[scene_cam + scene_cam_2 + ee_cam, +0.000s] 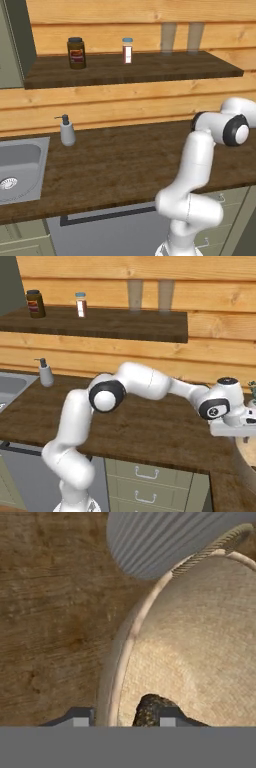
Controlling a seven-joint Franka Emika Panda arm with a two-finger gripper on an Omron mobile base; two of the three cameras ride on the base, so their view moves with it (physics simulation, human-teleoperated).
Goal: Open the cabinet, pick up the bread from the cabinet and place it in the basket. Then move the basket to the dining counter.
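**Gripper over the basket rim, bread inside**

In the hand view the gripper (122,721) hangs above the basket (200,637), its two dark tips straddling the pale rim: one tip sits outside over the wooden counter (50,612), the other inside over the woven bottom. The jaws stand apart with the rim between them; whether they touch it cannot be told. A dark, crusty lump, the bread (150,709), lies on the basket's speckled inside, just beside the inner tip. A ribbed grey-white vessel (160,542) stands just beside the basket, next to its rim.

In the right base view the arm (150,381) stretches along the counter toward its right end, where the hand (235,423) hovers low over the basket (247,456), of which a tan slice shows at the picture's edge.

Near the counter's left end a steel sink (20,170) is set into the top, with a grey soap dispenser (67,131) near its back right corner. On the wooden shelf (150,70) above stand a dark jar (76,52) and a small white bottle (127,50), well apart from each other.
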